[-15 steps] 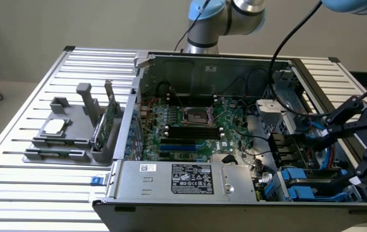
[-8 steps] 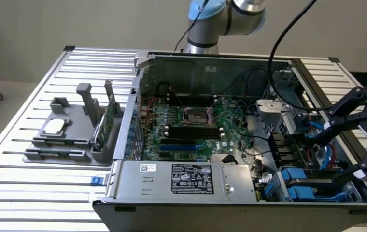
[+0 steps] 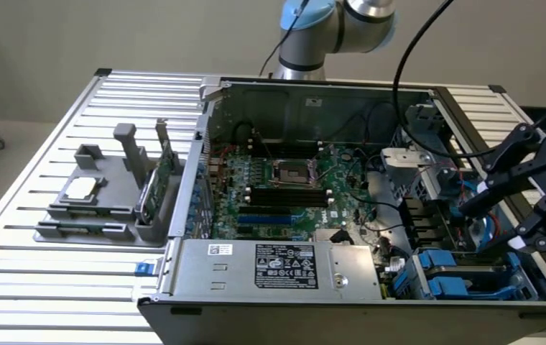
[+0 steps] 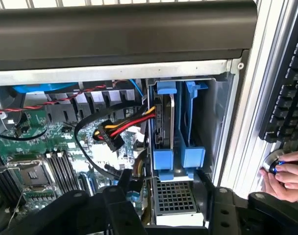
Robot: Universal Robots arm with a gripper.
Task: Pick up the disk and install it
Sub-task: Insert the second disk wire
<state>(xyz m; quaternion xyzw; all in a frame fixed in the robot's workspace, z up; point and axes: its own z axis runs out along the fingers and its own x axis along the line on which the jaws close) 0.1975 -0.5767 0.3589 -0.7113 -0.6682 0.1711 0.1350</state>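
Observation:
The disk [image 4: 164, 122] stands on edge in the drive bay at the corner of the open computer case, a silver-grey slab with blue carrier ends; its blue frame [image 3: 442, 275] also shows in the exterior view. A second blue carrier [image 4: 193, 122] sits beside it in the bay. My gripper [image 4: 163, 210] hangs above the bay, open, its black fingers [image 4: 117, 208] spread wide with nothing between them. In the exterior view the gripper [image 3: 503, 219] is over the case's right side, above the blue carriers and apart from them.
Red, yellow and black cables [image 4: 114, 129] run right beside the bay. The motherboard [image 3: 283, 187] and the power supply [image 3: 273, 266] fill the case. A grey fixture [image 3: 100, 201] holds a square chip and a green card. A person's hand [image 4: 286, 174] rests near a keyboard [image 4: 291, 88].

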